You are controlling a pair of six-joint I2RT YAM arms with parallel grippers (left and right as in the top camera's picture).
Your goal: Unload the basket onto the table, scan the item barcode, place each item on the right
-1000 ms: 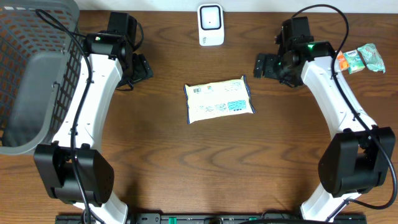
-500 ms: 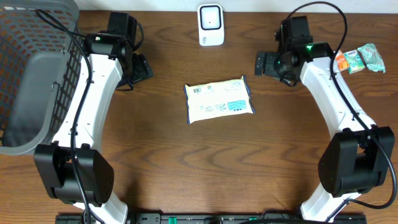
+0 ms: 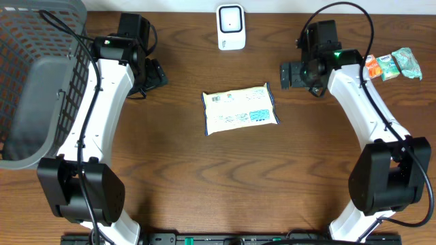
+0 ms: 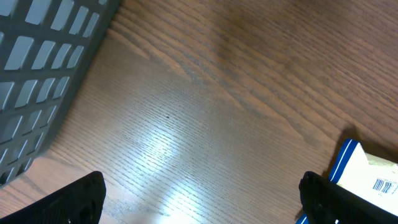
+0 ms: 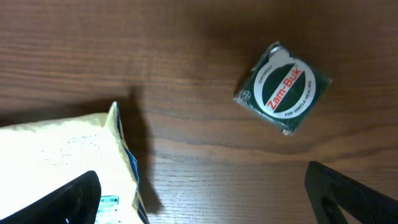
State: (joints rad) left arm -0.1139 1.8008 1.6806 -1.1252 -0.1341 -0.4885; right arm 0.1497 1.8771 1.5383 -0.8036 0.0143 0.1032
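- The right gripper (image 3: 286,72) hangs with its jaws spread wide and nothing between them, off the right end of the packet (image 3: 240,109) and not touching it.
- The left gripper (image 3: 155,73) is just as wide and just as empty. It sits well off the packet's left end, between it and the basket (image 3: 27,102) at the table's (image 3: 204,184) far left corner.
- The packet lies flat in the middle of the table, long side running left to right, untouched by either arm.
- A barcode (image 4: 380,185) shows on its upward face near the left end, so the printed side is up.
- The scanner (image 3: 231,27) stands at the middle of the far edge, beyond the packet and apart from it.
- A small square box (image 5: 283,87) lies on the wood below the right wrist, near the packet's end but clear of it. Some wrappers (image 3: 393,64) lie by the right edge.
- To my eye the job has hardly begun: this is the reach for the packet, with no grasp made yet.
- Next, I'd say, one gripper must drop to a packet end, get a finger under the thin sealed edge and pinch it. A flat, soft pack will likely slide rather than lift.
- The right one would also need to steer clear of the box.
- Then the packet has to be carried to the far edge and its barcode turned towards the scanner.
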